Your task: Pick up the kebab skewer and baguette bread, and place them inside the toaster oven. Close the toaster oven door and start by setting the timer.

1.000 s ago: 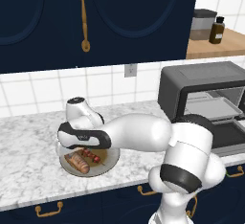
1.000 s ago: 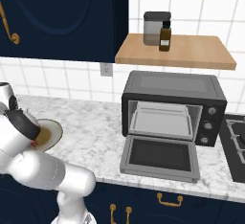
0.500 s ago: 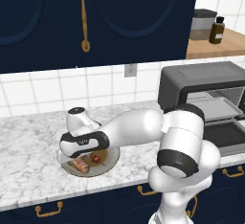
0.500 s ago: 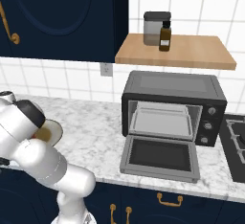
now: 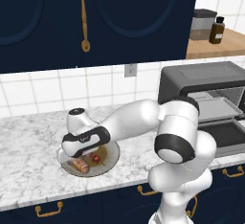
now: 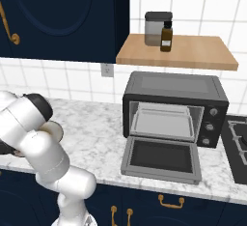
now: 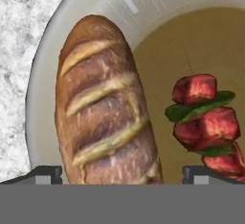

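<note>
Hand view: I am looking straight down onto the plate [image 7: 43,98], with the baguette bread [image 7: 103,103] lying lengthwise between my 2 finger tips and the kebab skewer [image 7: 206,122] just beside it, toward the plate's middle.
Gripper: the gripper [image 7: 122,174] is released, jaws spread wide, 1 tip on each side of the loaf's near end; nothing is grasped yet.
Plate position: from the left base view the plate [image 5: 111,157] sits near the front edge of the marble counter [image 5: 28,137], with my hand directly over it.
Skewer: its red chunks and green pieces lie close to 1 finger tip [image 7: 213,174].
Toaster oven: the toaster oven [image 6: 173,106] stands well apart, toward the other end of the counter, and the toaster oven door [image 6: 163,158] is dropped open with the tray visible inside.
Step, as I judge it: lining up to close on the bread first.
Risk 1: that finger could catch the skewer as I descend, nudging it or pinching it together with the loaf.
Risk 2: the loaf is rounded, and I am near its end, so it may pivot or slip when lifted.
Risk 3: pressing too low could tip the plate's rim.
</note>
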Available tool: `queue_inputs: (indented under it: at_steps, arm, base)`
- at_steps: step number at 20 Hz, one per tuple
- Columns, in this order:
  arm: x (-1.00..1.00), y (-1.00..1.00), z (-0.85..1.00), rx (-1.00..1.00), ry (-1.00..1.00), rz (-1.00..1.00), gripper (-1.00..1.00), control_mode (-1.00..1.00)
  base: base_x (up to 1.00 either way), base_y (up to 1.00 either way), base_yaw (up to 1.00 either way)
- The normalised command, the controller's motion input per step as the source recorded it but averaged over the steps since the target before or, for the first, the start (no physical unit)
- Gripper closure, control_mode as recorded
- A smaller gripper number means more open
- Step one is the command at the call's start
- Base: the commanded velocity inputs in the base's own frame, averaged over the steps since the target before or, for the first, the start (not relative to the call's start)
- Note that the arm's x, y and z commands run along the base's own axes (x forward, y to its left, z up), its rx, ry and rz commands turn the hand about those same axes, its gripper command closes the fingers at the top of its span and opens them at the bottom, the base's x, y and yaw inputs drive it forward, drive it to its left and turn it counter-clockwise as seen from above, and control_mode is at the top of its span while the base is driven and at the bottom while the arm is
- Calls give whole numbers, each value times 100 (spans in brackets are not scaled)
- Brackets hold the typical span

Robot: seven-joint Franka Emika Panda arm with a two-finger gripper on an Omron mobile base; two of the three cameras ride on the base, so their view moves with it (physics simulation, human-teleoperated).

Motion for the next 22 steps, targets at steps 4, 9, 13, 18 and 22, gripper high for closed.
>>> queue_inputs:
  at_steps: [4,9,13,18,22]
  arm:
    - [3,10,-17,0,0,0,-100,-100]
    - [0,9,-6,0,0,0,100,-100]
    - [0,-1,0,0,0,0,100,-100]
    - [-12,-1,48,0,-6,2,100,-100]
    - [-29,-39,89,0,-2,7,100,-100]
  base:
    - [0,0,0]
    - [0,0,0]
    - [0,0,0]
    - [0,0,0]
    - [0,0,0]
